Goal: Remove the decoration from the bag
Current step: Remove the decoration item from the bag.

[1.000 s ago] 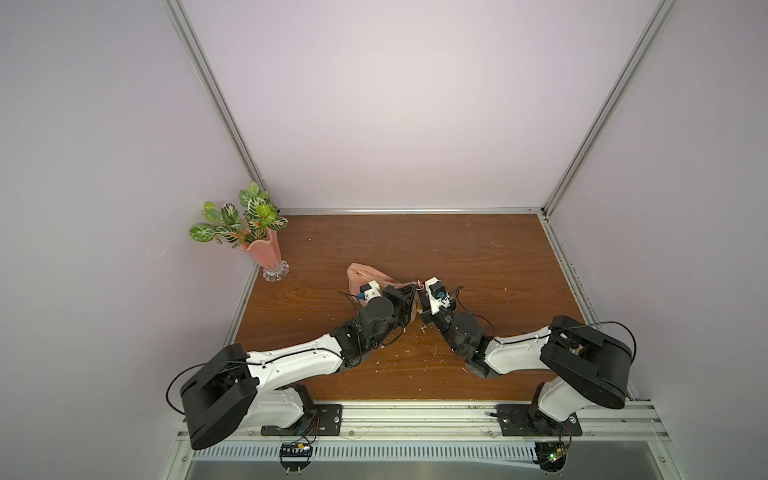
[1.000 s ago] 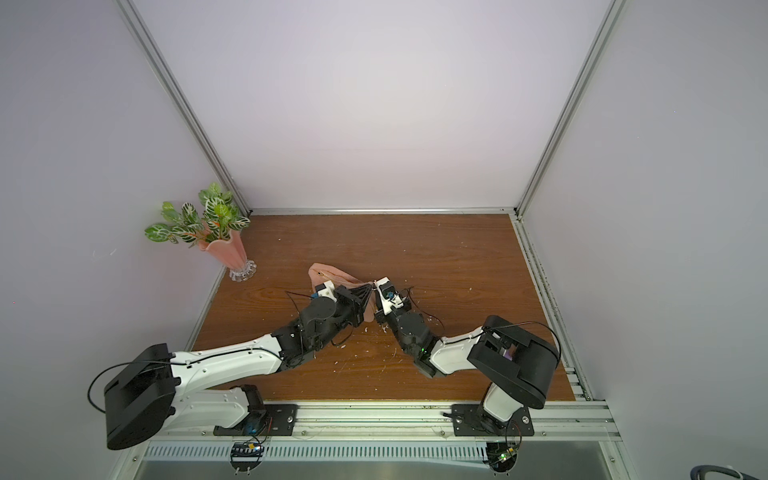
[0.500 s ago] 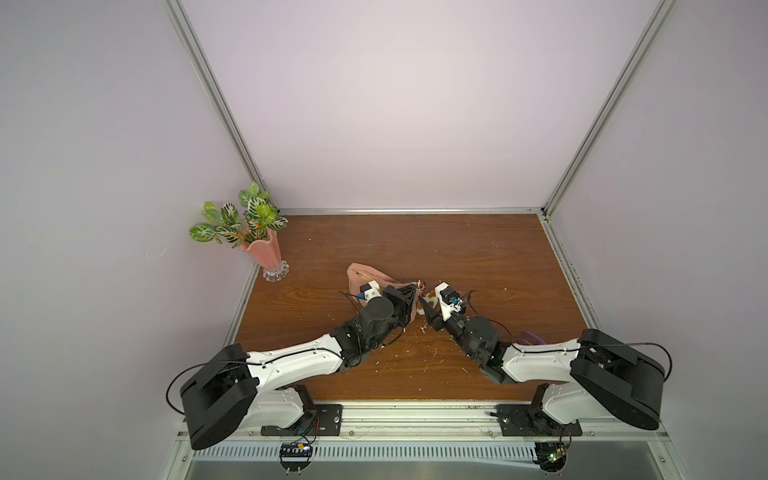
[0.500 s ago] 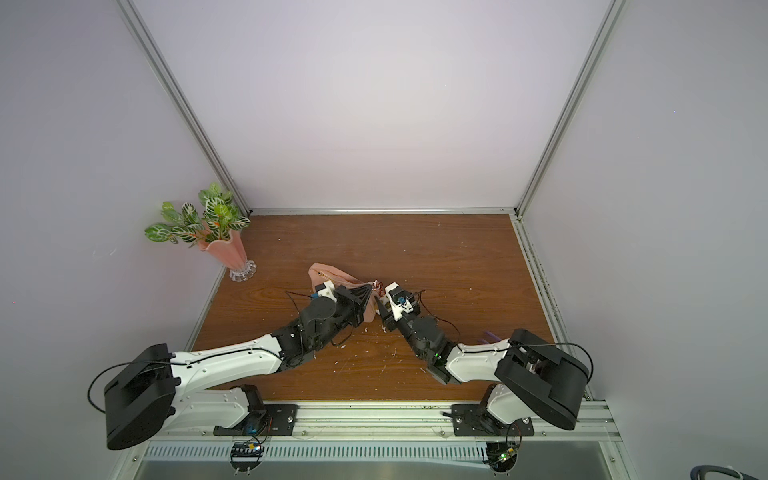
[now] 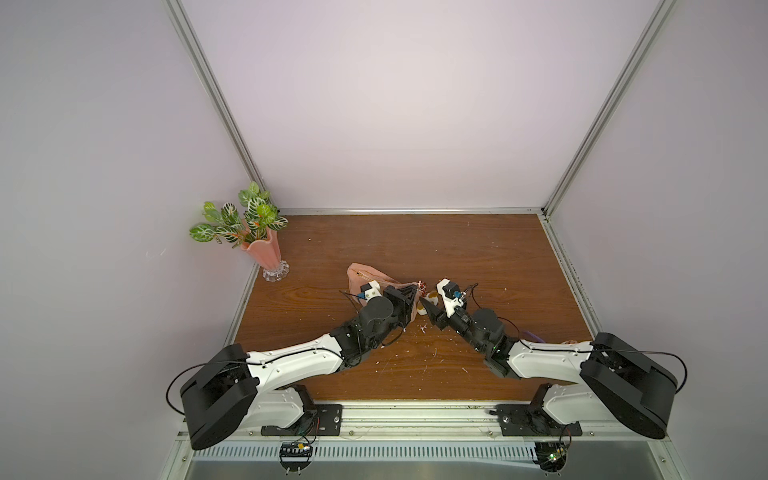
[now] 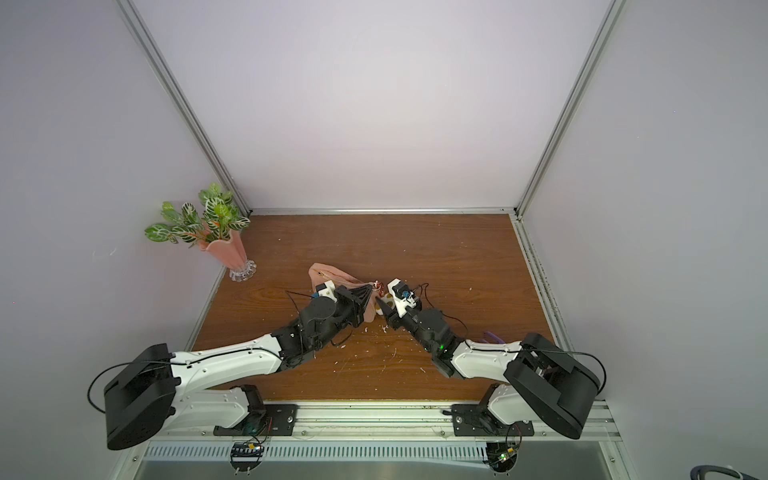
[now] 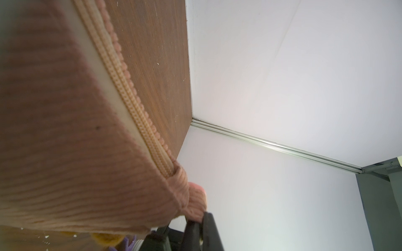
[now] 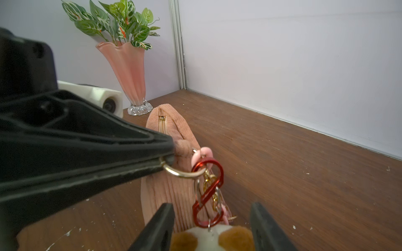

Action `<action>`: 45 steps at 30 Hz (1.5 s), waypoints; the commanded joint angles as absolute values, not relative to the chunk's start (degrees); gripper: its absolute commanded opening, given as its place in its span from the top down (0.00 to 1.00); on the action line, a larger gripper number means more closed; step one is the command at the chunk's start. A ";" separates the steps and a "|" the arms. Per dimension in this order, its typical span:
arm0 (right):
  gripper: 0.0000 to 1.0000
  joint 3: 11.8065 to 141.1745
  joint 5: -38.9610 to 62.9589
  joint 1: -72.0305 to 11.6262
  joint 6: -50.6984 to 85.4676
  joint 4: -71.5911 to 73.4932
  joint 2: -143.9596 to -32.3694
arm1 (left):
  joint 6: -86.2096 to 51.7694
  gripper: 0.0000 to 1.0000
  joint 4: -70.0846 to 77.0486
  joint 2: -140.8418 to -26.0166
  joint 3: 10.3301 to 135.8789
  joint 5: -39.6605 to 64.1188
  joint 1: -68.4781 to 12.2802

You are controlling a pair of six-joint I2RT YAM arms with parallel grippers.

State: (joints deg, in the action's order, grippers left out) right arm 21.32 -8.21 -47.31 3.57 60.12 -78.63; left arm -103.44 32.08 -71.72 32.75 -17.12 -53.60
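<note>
Mid-table, bag (image 5: 365,276): salmon ribbed pouch on the wooden table (image 5: 478,249). In both top views its long axis runs roughly 10-to-4 o'clock, zipper uppermost.
Left gripper (image 8: 171,157): reaches in from 8 o'clock. Its jaws are clamped tight on the bag's 4 o'clock end, pinching the fabric tab and the gold ring (image 8: 185,173).
Right gripper (image 8: 212,230): enters from 4 o'clock, pointing to 10 o'clock. Its jaws are parted, one finger on either side of the decoration (image 8: 212,239); whether they touch it cannot be told.
Decoration: cream-and-brown plush just off the bag's 4 o'clock end, between the two grippers and nearer the right one.
Red clasp (image 8: 207,193): S-shaped link joining plush to ring. Its long axis lies along the right gripper's line of approach, leading straight away from the jaws.
Key relation: ring, clasp and plush sit nearly on one line. Probably the right jaws should close, then work the clasp off towards 4 o'clock while the left anchors the bag.
</note>
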 commanded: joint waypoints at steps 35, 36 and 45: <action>0.70 26.82 5.42 -41.35 11.37 63.08 -84.81 | -102.24 1.00 34.60 -71.01 32.28 -16.35 -53.26; 0.72 26.70 5.51 -41.35 11.46 63.22 -84.83 | -102.22 1.00 34.55 -70.94 32.26 -16.36 -53.26; 0.82 25.23 4.73 -41.08 12.14 63.88 -83.71 | -102.05 1.00 34.65 -71.11 32.57 -16.41 -53.27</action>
State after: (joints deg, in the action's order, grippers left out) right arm 25.15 5.48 -41.54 11.29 60.73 -84.79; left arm -103.18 32.40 -71.72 32.12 -16.67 -53.60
